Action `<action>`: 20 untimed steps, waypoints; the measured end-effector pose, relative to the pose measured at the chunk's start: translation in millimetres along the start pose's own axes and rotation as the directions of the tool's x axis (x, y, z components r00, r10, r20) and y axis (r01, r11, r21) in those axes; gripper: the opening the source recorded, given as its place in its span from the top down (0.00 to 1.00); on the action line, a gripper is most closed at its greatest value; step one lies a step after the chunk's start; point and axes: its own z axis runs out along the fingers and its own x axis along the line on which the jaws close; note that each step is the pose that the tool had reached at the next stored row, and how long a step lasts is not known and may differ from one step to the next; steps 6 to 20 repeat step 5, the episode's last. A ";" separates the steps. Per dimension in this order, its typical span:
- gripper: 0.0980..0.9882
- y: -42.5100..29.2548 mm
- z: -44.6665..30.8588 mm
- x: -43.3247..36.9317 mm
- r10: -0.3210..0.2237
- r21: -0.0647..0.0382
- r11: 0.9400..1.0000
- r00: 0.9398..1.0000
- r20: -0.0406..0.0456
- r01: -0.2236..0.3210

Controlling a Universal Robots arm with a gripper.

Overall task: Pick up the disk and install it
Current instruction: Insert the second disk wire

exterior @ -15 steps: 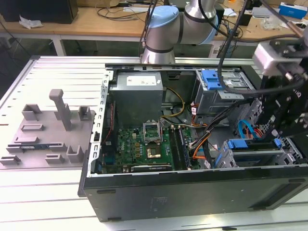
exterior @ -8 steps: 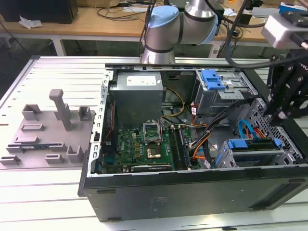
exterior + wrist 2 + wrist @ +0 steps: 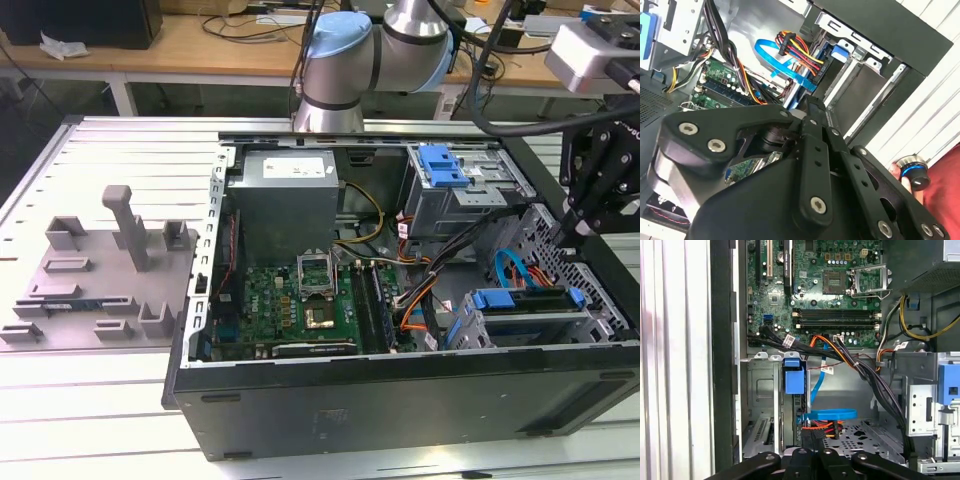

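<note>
white slatted tabletop [image 3: 90,400] carries the open black computer tower [image 3: 400,400], lying on its side across the middle of the exterior view. i see my black gripper [image 3: 590,190] at the right edge, over the drive cage corner. its fingers [image 3: 812,440] press together with nothing between them, low in the first wrist view. the silver disk in its blue plastic carrier [image 3: 530,300] sits seated in the lower-right bay, its blue tab [image 3: 794,376] standing beside the cage wall.

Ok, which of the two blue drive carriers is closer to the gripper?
The disk beneath the looping blue cable, just below the gripper in the exterior view; the other sits nearer the grey power supply.
</note>
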 end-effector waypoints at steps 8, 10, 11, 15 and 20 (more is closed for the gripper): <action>0.99 0.0 0.1 0.0 0.000 0.001 1.000 1.000 0.000 0.000; 0.99 0.0 0.1 0.0 0.000 0.001 1.000 1.000 0.000 0.000; 0.99 0.0 0.1 0.0 0.000 0.001 1.000 1.000 0.000 0.000; 0.99 0.0 0.1 0.0 0.000 0.001 1.000 1.000 0.000 0.000; 0.99 0.0 0.1 0.0 0.000 0.001 1.000 1.000 0.000 0.000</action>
